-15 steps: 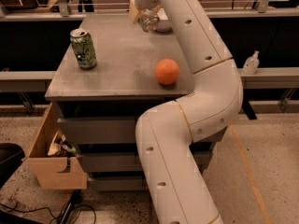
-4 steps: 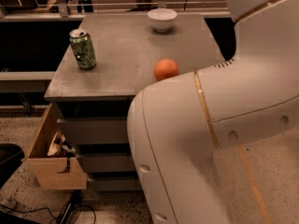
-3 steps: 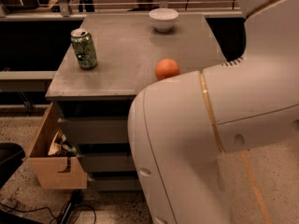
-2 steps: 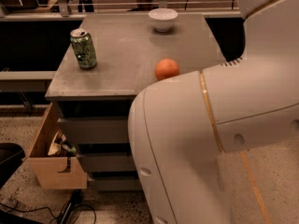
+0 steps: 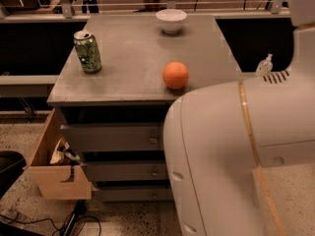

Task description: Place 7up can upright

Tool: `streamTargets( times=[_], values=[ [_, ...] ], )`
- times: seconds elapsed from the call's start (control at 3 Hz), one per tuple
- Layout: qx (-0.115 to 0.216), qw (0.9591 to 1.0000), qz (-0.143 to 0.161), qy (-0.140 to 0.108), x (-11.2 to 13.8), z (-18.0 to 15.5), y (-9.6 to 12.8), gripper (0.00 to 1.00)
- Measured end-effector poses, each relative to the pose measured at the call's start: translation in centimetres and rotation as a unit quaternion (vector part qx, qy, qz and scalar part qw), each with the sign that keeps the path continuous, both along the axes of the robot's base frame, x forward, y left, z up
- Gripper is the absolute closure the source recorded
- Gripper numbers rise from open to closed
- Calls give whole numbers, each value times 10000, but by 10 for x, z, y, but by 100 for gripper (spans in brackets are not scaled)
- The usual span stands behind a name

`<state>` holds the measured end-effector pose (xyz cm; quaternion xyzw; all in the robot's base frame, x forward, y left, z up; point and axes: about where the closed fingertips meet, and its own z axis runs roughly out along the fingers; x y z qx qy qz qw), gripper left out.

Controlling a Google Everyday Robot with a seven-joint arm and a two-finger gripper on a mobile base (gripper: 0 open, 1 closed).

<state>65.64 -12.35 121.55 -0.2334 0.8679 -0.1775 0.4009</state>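
The green 7up can shows in the camera view. The gripper is out of view; only my big white arm shows, filling the lower right foreground and hiding the table's right front corner. On the grey table the green patterned can stands upright at the left. A white bowl sits at the far edge. An orange ball lies near the front edge, just above the arm.
The table is a cabinet with grey drawers below its top. An open cardboard box with clutter stands at the lower left. A small clear bottle stands on a ledge at the right. Cables lie on the floor.
Five seconds ago the arm reached to the bowl at the table's far edge. It has since drawn back and fills the right foreground. Over the last second the arm moved.
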Motion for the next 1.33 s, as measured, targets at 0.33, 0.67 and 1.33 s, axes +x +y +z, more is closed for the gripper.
streamTargets(
  times=[0.33, 0.67, 1.33],
  values=[
    [-56, 9997, 161, -201, -21, 7, 1, 100],
    [-75, 9984, 283, -474, -20, 20, 10, 100],
    [970, 9938, 180, -506, -12, 0, -14, 100]
  ],
)
